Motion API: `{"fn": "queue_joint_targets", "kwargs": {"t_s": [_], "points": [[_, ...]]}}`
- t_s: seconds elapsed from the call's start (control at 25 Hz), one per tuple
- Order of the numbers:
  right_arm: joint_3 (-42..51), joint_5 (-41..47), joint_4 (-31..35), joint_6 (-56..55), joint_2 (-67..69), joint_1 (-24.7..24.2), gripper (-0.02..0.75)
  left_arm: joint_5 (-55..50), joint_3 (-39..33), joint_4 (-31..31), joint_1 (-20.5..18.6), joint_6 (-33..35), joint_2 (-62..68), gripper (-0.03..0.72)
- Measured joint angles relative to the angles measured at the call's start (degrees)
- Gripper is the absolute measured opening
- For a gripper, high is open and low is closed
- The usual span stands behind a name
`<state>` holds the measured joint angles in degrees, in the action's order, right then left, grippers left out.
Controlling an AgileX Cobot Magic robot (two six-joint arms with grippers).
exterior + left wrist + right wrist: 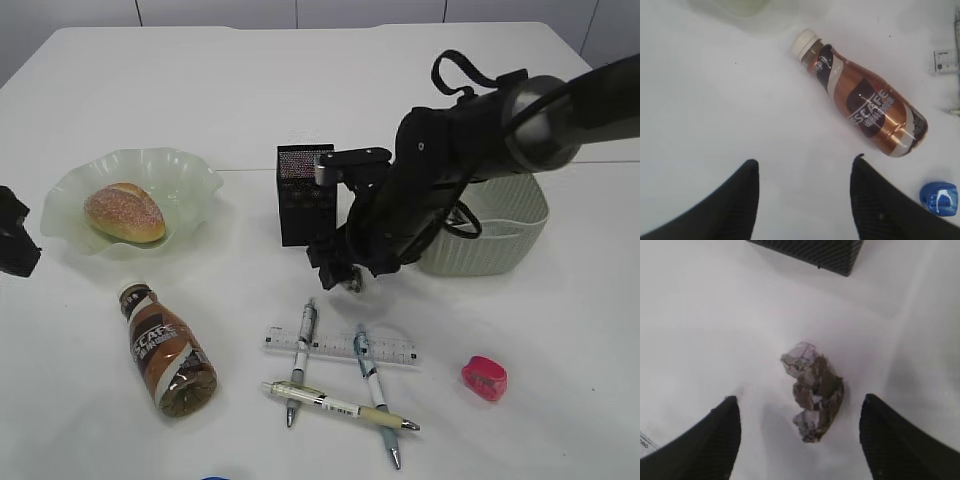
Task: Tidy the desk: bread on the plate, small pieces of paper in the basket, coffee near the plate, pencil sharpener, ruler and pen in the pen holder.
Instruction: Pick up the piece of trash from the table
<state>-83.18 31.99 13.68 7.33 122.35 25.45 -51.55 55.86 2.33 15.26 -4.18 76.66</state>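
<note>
While right gripper (797,437) gapes, paper scrap (812,390) between

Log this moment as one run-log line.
right gripper open above crumpled paper | left gripper open, empty, near coffee bottle | bread on plate | pens, ruler on table

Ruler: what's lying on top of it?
Two pens cross over the ruler: the grey-barrelled pen near its left end and the teal pen right of middle. They cover those strips of its markings.
</note>
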Motion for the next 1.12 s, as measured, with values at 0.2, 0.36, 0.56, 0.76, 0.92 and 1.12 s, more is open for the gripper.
{"fn": "queue_joint_targets", "kwargs": {"t_s": [0.2,0.36,0.56,0.76,0.92,1.12], "points": [[0.0,-0.5,0.44,0.0,1.6,0.0,0.543,0.33,0.0,0.0,0.0,0.0,0.0,0.422],[-0.63,-0.76,1.07,0.0,2.81,0.0,0.541,0.43,0.0,0.0,0.0,0.0,0.0,0.422],[-1.33,-1.11,1.6,0.03,3.5,0.0,0.483,0.56,0.0,-0.27,0.0,0.0,0.0,0.421],[-1.43,-1.11,1.69,0.03,3.5,0.0,0.419,0.56,0.0,-0.47,0.0,0.0,0.0,0.421],[-1.43,-1.11,1.69,0.03,3.5,0.0,0.292,0.56,0.0,-0.47,0.0,0.1,0.0,0.421],[-1.43,0.98,1.71,0.03,3.5,0.0,0.203,0.56,0.0,-0.47,0.0,0.1,0.0,0.42]]}}
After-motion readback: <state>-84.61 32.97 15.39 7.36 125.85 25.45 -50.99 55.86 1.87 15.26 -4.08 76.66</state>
